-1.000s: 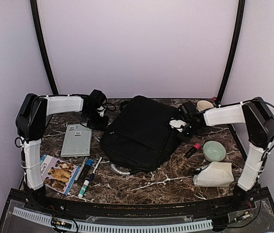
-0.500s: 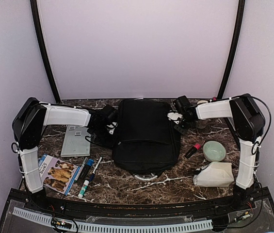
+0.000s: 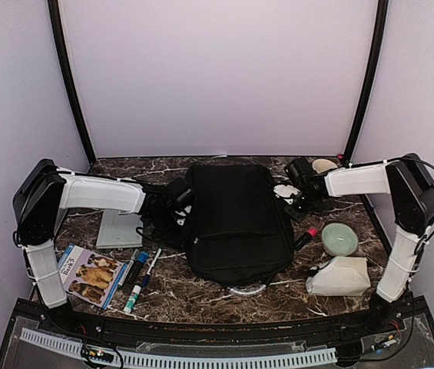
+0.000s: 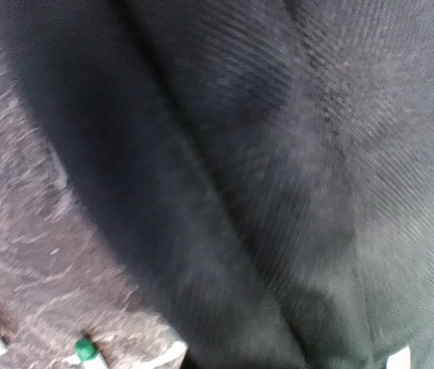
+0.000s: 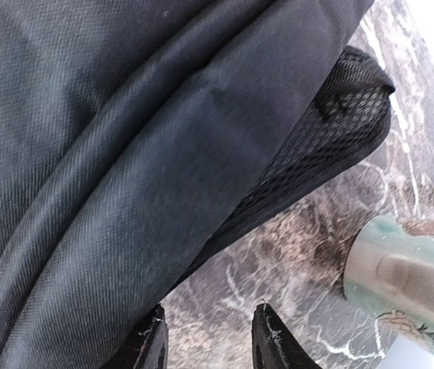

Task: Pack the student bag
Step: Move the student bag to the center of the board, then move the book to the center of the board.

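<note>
Student bag: lies flat in the middle of the table, looks closed; nothing appears packed.
Left gripper: jaws together at the bag's left edge; whether it holds fabric is unclear.
Right gripper: jaws apart beside the bag's right edge.
Left to pack: dog book, markers, green bowl.

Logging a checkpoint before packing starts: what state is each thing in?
Bag: lying flat, looks closed.
Left gripper: shut, at the bag's left edge.
Right gripper: open, nothing between its fingers, beside the bag.
Bowl: upright, empty.
Book: closed, cover up.
</note>
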